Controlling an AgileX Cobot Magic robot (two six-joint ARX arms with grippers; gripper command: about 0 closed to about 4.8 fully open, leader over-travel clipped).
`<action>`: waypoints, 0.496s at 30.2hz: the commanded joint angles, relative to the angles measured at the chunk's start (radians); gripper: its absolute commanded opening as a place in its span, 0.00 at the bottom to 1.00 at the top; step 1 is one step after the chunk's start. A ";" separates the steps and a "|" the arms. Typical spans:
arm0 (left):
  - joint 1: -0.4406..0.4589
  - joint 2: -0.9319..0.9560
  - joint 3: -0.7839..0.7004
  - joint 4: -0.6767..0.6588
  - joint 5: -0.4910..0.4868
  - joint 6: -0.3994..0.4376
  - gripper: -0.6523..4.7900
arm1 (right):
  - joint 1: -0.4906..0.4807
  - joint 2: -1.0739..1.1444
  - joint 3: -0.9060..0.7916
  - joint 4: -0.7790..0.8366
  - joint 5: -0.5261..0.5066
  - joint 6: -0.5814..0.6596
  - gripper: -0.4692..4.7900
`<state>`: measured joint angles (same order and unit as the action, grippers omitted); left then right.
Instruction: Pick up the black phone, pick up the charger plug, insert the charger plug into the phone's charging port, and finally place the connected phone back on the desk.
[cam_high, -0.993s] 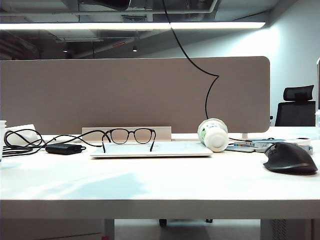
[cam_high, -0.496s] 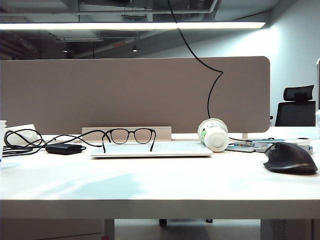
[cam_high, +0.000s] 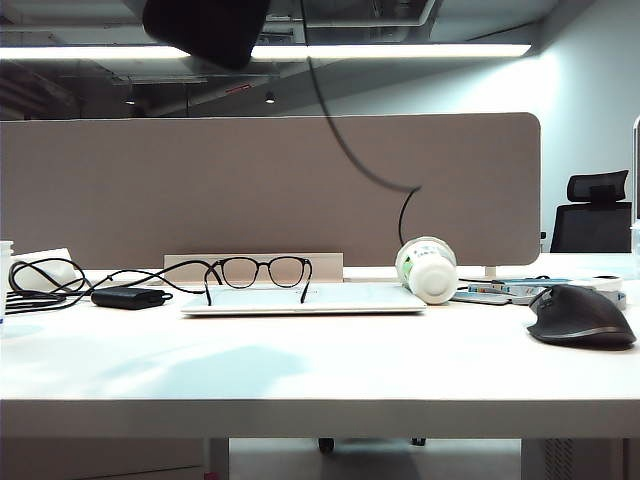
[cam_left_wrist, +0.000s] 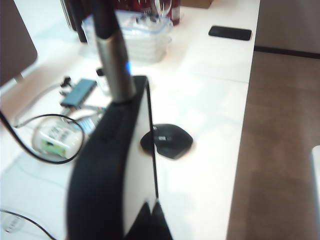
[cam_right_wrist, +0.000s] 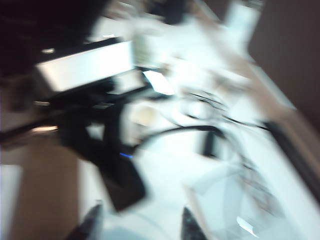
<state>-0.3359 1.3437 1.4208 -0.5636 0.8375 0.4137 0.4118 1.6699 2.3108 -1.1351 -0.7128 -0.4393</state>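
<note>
High above the desk (cam_high: 320, 372), my left gripper (cam_left_wrist: 152, 214) is shut on the black phone (cam_left_wrist: 105, 175), which shows edge-on in the left wrist view. The charger plug (cam_left_wrist: 114, 67), silvery with a small blue light, stands in the phone's far short edge and hides the charging port. Its thin black cable (cam_high: 345, 150) hangs in a loop in the exterior view, beside a blurred black shape (cam_high: 205, 30) at the top edge. The right wrist view is badly blurred. There my right gripper (cam_right_wrist: 144, 222) is open, fingertips wide apart and empty, just short of the phone's dark end (cam_right_wrist: 125, 185).
On the desk lie glasses (cam_high: 258, 272) on a closed laptop (cam_high: 300, 298), a tipped cup (cam_high: 427, 268), a black mouse (cam_high: 580, 315) and an adapter brick (cam_high: 127, 297) with cables. A grey partition (cam_high: 150, 190) stands behind. Another flat black slab (cam_left_wrist: 230, 32) lies on a far desk.
The black shape has dropped into the top of the exterior view. The hanging cable has swung to the left.
</note>
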 joint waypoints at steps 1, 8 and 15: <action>-0.002 0.047 0.008 0.050 0.012 -0.079 0.11 | -0.010 -0.040 0.004 0.017 0.283 -0.002 0.07; -0.026 0.216 0.009 0.129 0.016 -0.198 0.11 | -0.010 -0.079 0.004 0.020 0.542 0.029 0.09; -0.062 0.374 0.009 0.247 0.042 -0.317 0.11 | -0.010 -0.094 0.004 0.034 0.547 0.039 0.09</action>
<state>-0.3931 1.6978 1.4208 -0.3908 0.8421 0.1581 0.4019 1.5837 2.3104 -1.1252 -0.1699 -0.4091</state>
